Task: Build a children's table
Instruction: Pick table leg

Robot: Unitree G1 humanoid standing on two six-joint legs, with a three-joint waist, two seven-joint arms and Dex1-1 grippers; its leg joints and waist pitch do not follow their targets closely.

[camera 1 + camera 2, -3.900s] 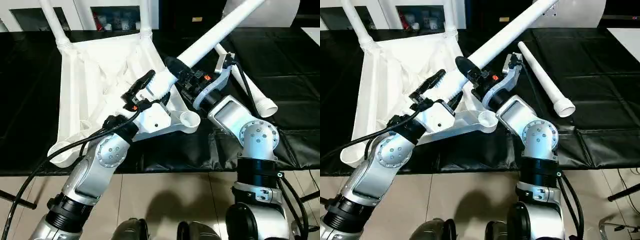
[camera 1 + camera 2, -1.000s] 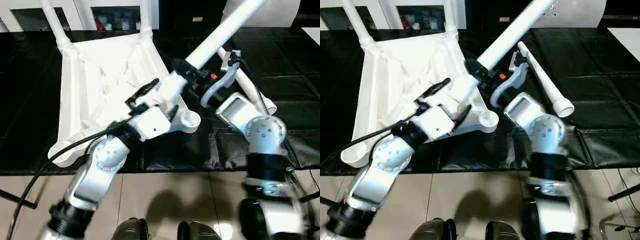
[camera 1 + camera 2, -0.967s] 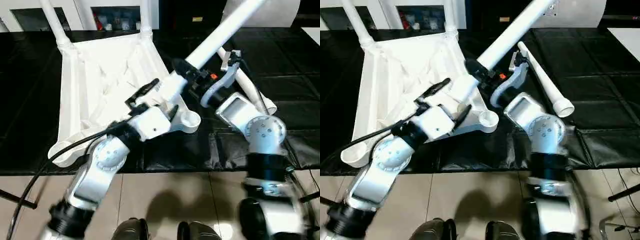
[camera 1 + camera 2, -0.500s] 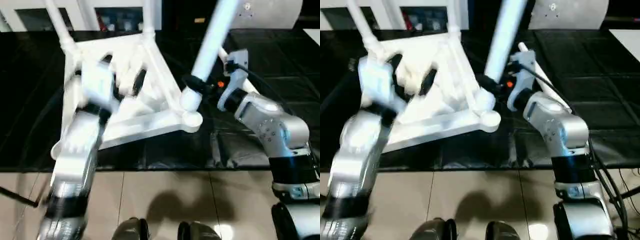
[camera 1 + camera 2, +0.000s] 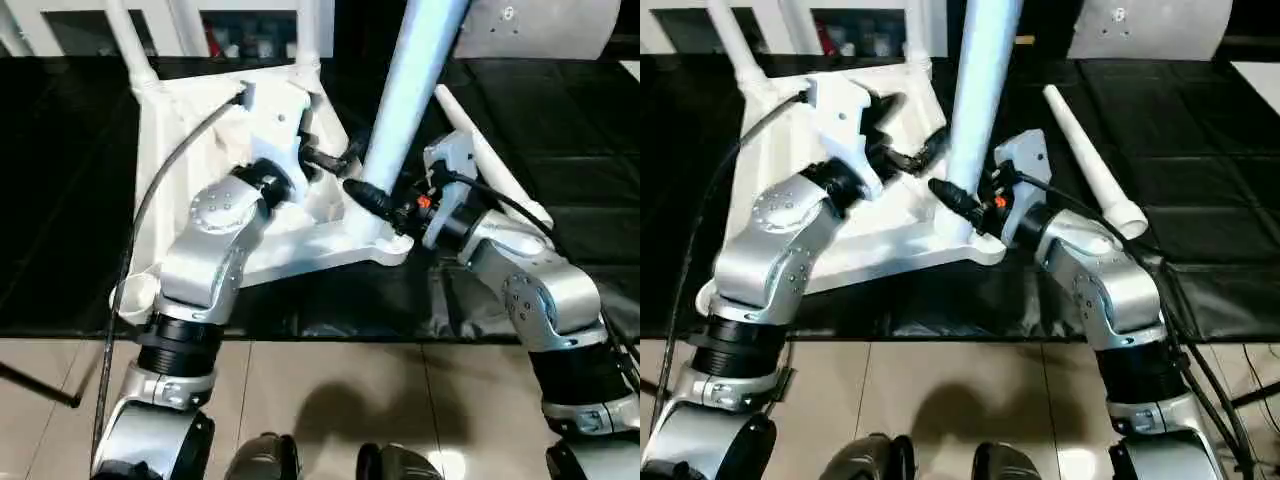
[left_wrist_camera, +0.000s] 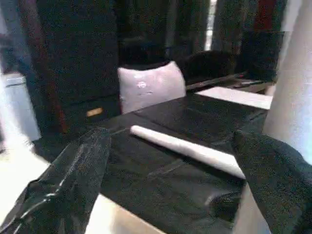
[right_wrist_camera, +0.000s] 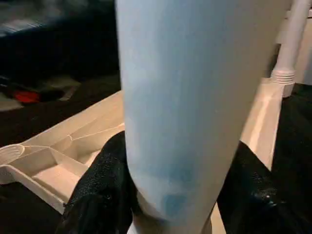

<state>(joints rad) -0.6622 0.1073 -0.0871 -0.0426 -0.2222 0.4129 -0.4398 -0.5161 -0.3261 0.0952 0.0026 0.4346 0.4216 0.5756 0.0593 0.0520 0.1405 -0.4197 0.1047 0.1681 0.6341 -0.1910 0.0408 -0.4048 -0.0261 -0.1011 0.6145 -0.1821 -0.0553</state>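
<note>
Right claw [image 5: 962,208] clamping third leg [image 5: 405,90] near upright, base meeting near corner socket [image 5: 392,245] of upturned top [image 5: 160,215] on table [image 5: 60,170]; left claw [image 5: 908,135] gaping wide, empty, hovering just beside; fourth leg [image 5: 1085,165] lying farther right.

We count one table top [image 5: 190,160], upside down with its ribbed underside showing, on one black-covered worktop [image 5: 60,200]. We count four white legs: two standing in the far corner sockets at the upper left of the frame [image 5: 125,40] and upper middle [image 5: 308,30], one large leg [image 5: 980,90] rising from the near corner socket at centre, and one loose leg [image 5: 1085,165] lying on the worktop at the right. We see two hands: the left hand [image 5: 902,130] and the right hand [image 5: 965,205].
</note>
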